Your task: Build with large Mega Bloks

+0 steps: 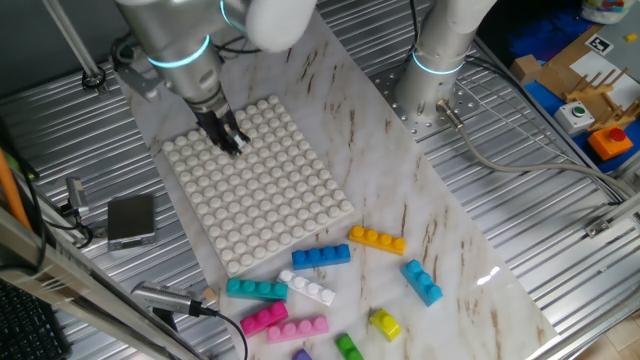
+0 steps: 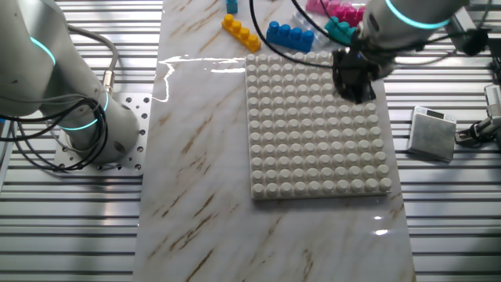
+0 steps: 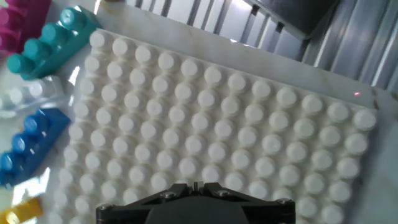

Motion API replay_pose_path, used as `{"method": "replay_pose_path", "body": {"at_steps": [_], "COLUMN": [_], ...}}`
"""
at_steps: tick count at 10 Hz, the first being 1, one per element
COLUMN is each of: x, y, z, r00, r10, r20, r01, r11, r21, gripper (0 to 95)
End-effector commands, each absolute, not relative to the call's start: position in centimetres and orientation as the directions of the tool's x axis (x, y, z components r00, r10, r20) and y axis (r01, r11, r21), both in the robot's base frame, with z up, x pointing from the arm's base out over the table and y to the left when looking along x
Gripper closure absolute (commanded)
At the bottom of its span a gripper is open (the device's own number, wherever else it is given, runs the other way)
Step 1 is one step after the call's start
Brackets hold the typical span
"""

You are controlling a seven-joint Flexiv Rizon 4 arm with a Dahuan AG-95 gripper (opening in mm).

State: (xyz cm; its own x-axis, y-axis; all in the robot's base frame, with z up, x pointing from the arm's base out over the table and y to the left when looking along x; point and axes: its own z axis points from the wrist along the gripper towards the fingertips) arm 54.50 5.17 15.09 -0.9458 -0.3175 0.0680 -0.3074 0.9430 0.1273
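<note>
The end effector [image 1: 229,138] hangs well above the white studded baseplate [image 1: 280,200], near that plate's upper-left corner in one fixed view. In the other fixed view the end effector [image 2: 354,80] sits over the plate's upper-right area. Its fingers appear drawn close together with nothing between them; the hand view shows only the dark body of the end effector [image 3: 194,202] at the bottom edge of the frame, so the gap itself cannot be confirmed there.

No brick stands on the baseplate [image 2: 313,141]. The bricks lie loose on the marble-patterned bench [image 1: 440,210], grouped along the plate's lower edge in the lower centre of one fixed view:
- orange brick [image 1: 377,240], just off the plate's lower-right corner;
- blue brick [image 1: 321,256], beside the plate's lower edge;
- white brick [image 1: 307,287], below the blue one;
- teal brick [image 1: 256,290], left of the white one;
- two pink bricks [image 1: 283,322], below the teal and white ones;
- light blue brick [image 1: 422,281], lying at an angle to the right;
- yellow brick [image 1: 385,323] and green brick [image 1: 348,347], near the bottom edge.

In the hand view the teal brick [image 3: 53,41] and blue brick [image 3: 31,146] lie along the left edge, beside the baseplate [image 3: 236,130].
</note>
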Motion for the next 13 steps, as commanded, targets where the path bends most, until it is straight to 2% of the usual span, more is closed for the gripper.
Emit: {"method": "replay_pose_path", "body": {"at_steps": [1,7,13], "x": [54.1,53.7,53.7], "y": [7.9,9.0,9.0], "z": [14.5,14.2,14.2], "r00": [-0.958,-0.949,-0.915], "r10": [-0.280,-0.309,-0.400], "r20": [0.067,0.055,0.051], "r01": [-0.271,-0.299,-0.390], "r11": [0.955,0.944,0.909], "r21": [0.117,0.142,0.147], "gripper": [95.0,95.0,95.0]}}
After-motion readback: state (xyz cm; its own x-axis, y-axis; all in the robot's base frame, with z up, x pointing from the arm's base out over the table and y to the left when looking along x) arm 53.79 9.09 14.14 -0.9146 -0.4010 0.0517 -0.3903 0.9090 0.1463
